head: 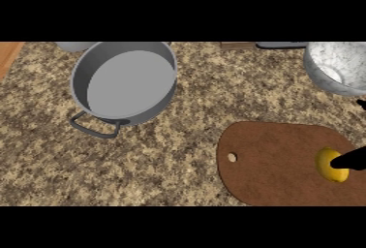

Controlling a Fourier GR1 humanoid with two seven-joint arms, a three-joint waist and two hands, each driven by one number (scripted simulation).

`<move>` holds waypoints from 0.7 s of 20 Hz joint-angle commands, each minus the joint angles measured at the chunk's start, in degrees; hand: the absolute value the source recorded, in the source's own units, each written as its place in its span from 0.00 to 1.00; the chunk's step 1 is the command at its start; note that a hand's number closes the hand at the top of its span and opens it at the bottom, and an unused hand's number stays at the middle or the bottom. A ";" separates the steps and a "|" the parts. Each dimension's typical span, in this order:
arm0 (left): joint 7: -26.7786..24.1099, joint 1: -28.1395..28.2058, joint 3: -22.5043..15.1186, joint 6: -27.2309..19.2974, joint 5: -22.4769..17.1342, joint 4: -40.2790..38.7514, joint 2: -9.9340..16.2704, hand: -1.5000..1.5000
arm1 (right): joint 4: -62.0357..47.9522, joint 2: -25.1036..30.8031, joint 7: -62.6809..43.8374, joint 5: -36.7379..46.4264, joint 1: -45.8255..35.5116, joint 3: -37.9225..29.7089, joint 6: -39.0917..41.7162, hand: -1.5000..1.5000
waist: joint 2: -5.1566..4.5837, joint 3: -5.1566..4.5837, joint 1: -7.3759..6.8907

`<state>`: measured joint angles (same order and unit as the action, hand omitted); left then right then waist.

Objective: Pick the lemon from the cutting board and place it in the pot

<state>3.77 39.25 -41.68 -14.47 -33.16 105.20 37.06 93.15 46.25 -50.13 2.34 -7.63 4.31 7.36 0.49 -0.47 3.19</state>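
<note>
- Speckled tan granite counter (178, 145) fills the view, a strip of orange wood at the far left edge.
- Small yellow lemon (328, 164) sits near the right end of the brown oval wooden cutting board (275, 164).
- Right hand (352, 161) comes in from the right edge, black fingers touching the lemon; whether they're curled round it, I cannot tell.
- Lemon looks light, firm, rounded, likely to roll: best taken across its middle.
- Grey metal pot (125, 82) waits well apart, upper left.
- Mottled grey bowl (336, 65) sits upper right.

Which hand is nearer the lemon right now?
Right. The right hand comes in from the view's right edge, its fingers over the lemon on the cutting board. The left hand is not in view.
</note>
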 commanded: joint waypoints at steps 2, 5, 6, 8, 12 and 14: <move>-5.31 -15.50 9.21 -0.44 2.65 6.11 -3.22 0.50 | 1.93 0.90 -5.49 2.06 -0.95 2.03 0.41 0.00 | 0.26 0.01 0.93; -5.58 -16.02 8.67 -0.40 2.28 5.77 -3.39 0.50 | 1.73 0.45 -7.10 4.39 0.60 4.43 0.05 0.00 | 0.14 0.10 0.94; -5.70 -16.17 8.87 -0.81 2.27 5.48 -3.28 0.50 | 2.49 0.96 -7.68 4.39 0.24 4.09 0.15 0.00 | 0.39 0.07 1.30; -5.50 -16.57 7.98 -1.59 2.42 5.74 -3.84 0.50 | 1.66 1.49 -7.96 4.01 0.35 3.74 0.81 0.00 | 0.17 0.22 1.20; -5.46 -17.75 7.54 -2.26 2.56 5.31 -3.31 0.50 | 2.05 -0.45 -8.90 5.23 0.47 6.32 0.22 0.00 | -0.08 0.32 0.67; -5.91 -17.86 7.68 -2.82 1.82 5.53 -3.76 0.50 | 1.98 -0.98 -8.97 5.17 1.21 6.44 -0.18 0.00 | 0.07 0.36 1.09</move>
<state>3.67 36.74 -43.84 -16.77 -35.49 104.31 36.08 95.25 46.24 -56.68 6.94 -6.94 9.67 7.56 0.38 -0.46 3.29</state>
